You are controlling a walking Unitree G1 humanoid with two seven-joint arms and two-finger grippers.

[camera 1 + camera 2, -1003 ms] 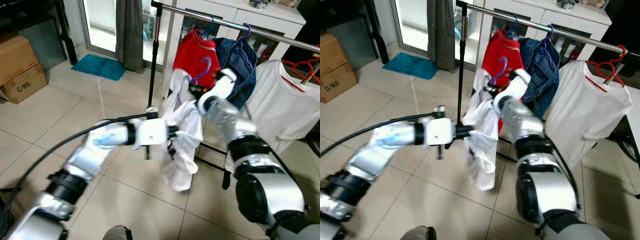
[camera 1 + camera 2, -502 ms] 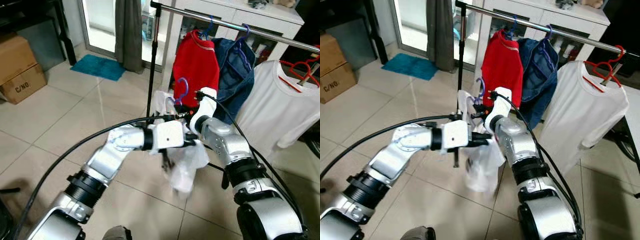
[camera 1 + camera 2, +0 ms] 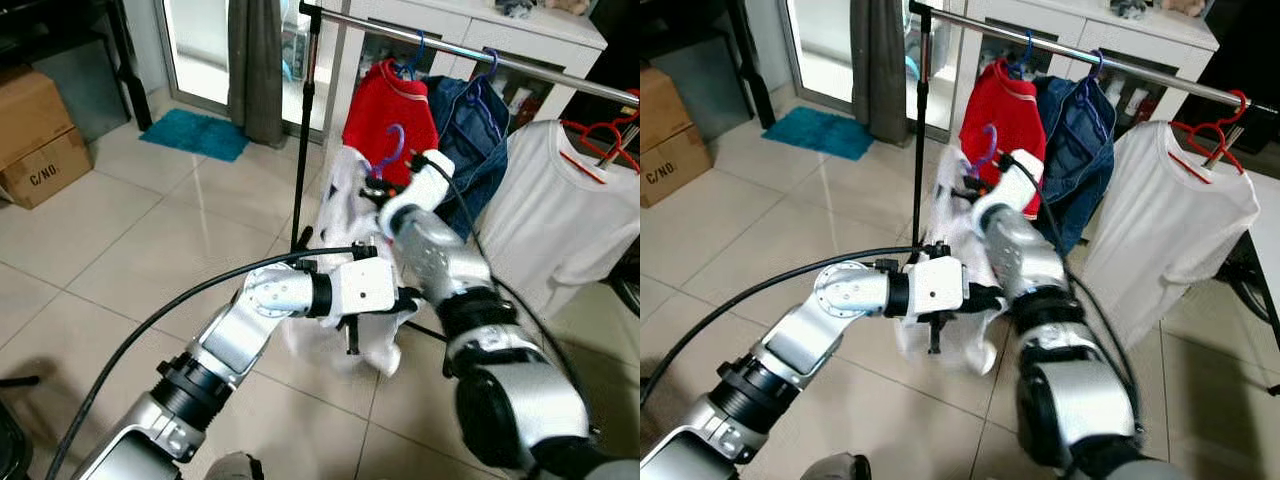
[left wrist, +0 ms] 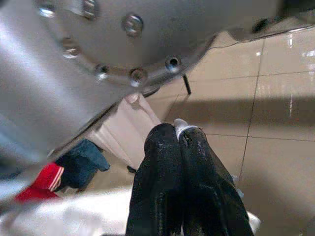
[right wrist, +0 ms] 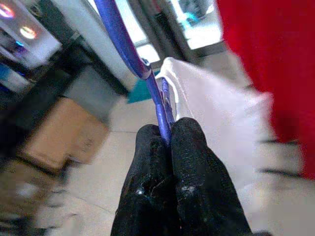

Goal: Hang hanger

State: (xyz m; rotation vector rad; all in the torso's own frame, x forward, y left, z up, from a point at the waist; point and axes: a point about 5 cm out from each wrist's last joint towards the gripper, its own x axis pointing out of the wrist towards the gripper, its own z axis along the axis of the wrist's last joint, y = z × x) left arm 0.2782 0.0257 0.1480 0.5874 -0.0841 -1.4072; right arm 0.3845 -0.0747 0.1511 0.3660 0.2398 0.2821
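Observation:
A purple hanger (image 3: 391,143) carries a white garment (image 3: 345,215) and is held just below and in front of the silver rail (image 3: 452,45), its hook not on the rail. My right gripper (image 5: 170,129) is shut on the hanger's stem just under the hook, and it also shows in the left eye view (image 3: 376,192). My left gripper (image 4: 177,133) reaches under the right forearm and is shut on a fold of the white garment's lower part (image 3: 405,300). The garment droops toward the floor.
On the rail hang a red shirt (image 3: 392,100), a denim jacket (image 3: 480,130) and a white T-shirt (image 3: 540,200) on a red hanger (image 3: 612,140). The rack's black post (image 3: 305,130) stands at the left. A cardboard box (image 3: 40,140) and a blue mat (image 3: 197,133) lie at the far left.
My right gripper has moved the purple hanger only a little, at about the same height. The left gripper has moved rightward along the garment's lower part, and the cloth hangs more spread.

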